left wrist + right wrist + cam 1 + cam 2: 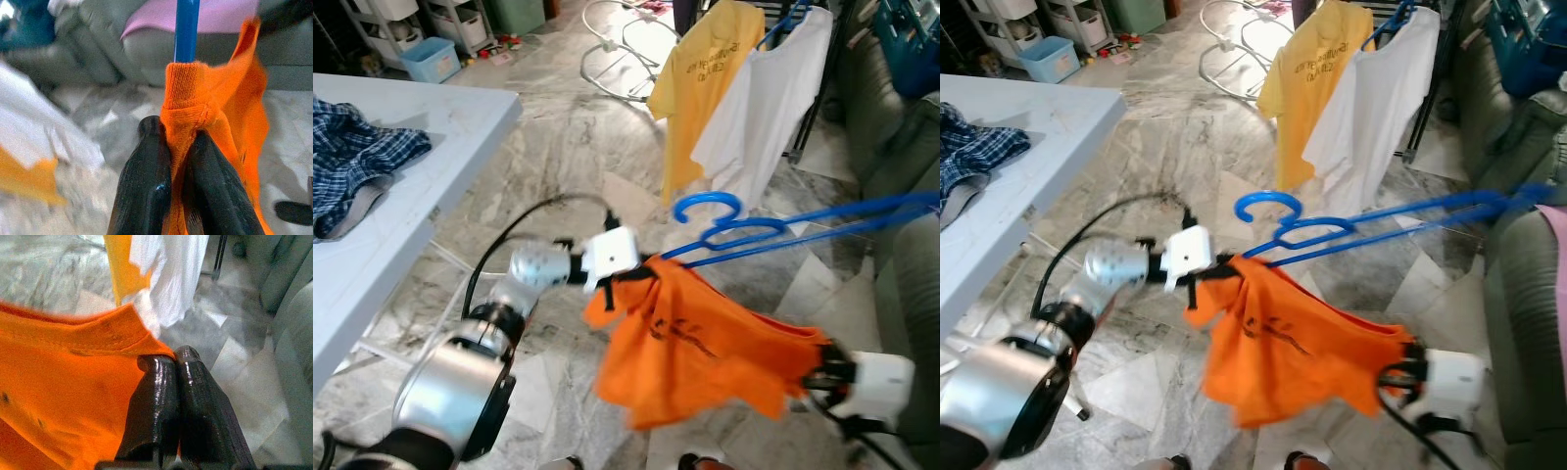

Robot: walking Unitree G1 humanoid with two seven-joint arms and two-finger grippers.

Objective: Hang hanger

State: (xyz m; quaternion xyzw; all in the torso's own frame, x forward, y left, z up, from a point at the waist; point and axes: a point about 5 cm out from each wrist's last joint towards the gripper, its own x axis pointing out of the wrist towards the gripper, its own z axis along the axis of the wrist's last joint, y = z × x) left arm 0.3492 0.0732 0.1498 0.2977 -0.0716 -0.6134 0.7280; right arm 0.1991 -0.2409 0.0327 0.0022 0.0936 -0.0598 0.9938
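The blue hanger [783, 233] is the thing to steer by. Its long arm runs from the neck of the orange shirt [705, 348] up and away toward the couch [901, 147], and its hook [707, 208] curls just above that neck, pointing back toward the clothes rack [1435, 69] beyond.

On the hanger's left end, the left gripper [181, 161] has its two black fingers [146, 181] pinched together on the orange collar, right where the blue rod [187, 29] comes out of the ribbed knit. This arm is the one nearer the hook, so it looks best placed to guide the hook to the rail.

Below the hanger hangs the orange shirt, bunched and sagging, dark lettering across its front, only partly spread along the blue arm.

On the shirt's far right edge, lower than the hanger, the right gripper [176, 362] is shut tight on the neckline by the shoulder, fingers pressed flat together.

Behind the hanger, a yellow shirt [700, 83] and a white shirt [769, 108] hang on the rack already. The hook must travel up and forward to reach it.
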